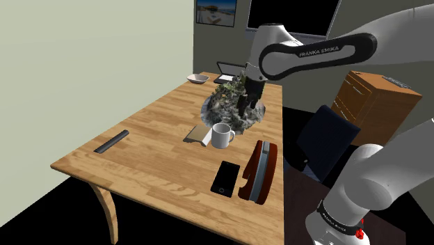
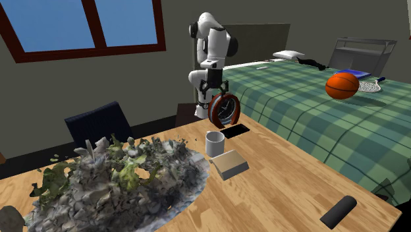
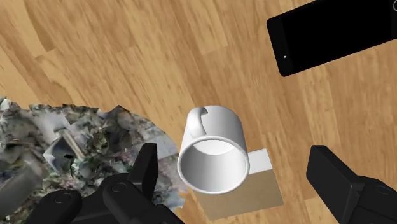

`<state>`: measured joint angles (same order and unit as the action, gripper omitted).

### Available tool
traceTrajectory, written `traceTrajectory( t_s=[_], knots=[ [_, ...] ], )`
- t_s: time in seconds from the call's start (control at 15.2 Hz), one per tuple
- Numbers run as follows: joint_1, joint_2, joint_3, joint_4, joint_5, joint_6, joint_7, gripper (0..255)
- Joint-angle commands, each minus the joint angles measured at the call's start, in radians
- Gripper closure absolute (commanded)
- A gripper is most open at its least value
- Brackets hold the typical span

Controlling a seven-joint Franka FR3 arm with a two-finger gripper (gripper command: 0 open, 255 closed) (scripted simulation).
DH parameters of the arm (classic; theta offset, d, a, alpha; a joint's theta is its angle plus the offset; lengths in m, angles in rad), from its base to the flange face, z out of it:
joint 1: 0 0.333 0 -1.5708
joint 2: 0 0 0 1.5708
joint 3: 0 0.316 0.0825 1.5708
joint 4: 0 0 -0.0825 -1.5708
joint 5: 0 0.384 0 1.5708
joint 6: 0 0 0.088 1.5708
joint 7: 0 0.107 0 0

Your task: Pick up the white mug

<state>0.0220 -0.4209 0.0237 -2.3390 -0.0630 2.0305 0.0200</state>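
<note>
Mug point(image 1: 222, 136) beside block point(image 1: 197, 133), near phone point(image 1: 226, 179), on table point(image 1: 149, 143)

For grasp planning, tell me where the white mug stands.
In the shoulder view the mug stands upright on the table, just right of a tan box, the black phone nearer the camera.

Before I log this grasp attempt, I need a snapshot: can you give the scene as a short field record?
target: white mug, upright on the wooden table
gripper: gripper open, above the mug, not touching it
beside mug: tan block, close by
nearby: black phone; grey-green rubble heap
status: mug not yet lifted
</note>
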Motion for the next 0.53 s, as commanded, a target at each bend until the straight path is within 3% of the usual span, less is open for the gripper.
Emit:
traceTrajectory(
  t_s=[0.0,0.46],
  knots=[
    [0.000,0.087,-0.001,0.031,0.006,0.044,0.002,0],
    [0.013,0.352,0.011,0.140,0.030,0.157,0.029,0]
  ],
)
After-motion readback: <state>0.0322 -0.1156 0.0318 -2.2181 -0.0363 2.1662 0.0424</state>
